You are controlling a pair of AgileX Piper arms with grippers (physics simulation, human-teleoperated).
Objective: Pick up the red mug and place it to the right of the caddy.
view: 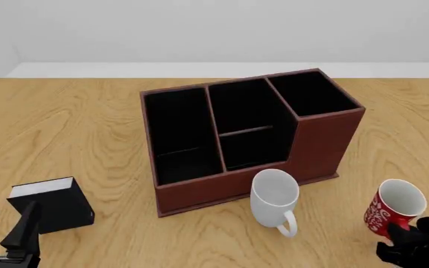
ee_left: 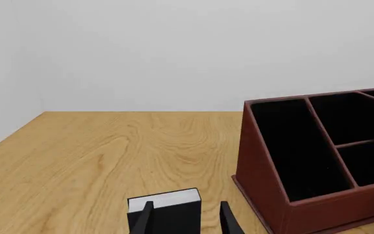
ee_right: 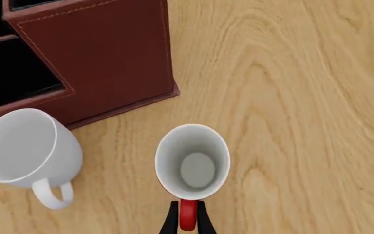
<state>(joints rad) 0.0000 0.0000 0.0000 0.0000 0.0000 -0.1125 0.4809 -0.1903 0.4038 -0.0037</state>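
Pinching mug [ee_right: 194,163] handle with right gripper [ee_right: 187,220]; thin grip, could swivel, clip white mug [ee_right: 28,146] or caddy [ee_right: 102,53]. Left gripper [ee_left: 183,219] open, idle.

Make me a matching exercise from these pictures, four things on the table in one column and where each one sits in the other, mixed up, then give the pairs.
Things:
1. red mug
2. white mug
3. caddy
4. black box

Places:
A. near left, by the left gripper
B. middle of the table
C. just in front of the caddy
D. near right, handle between the right gripper fingers

Pairs: 1-D, 2-C, 3-B, 4-A
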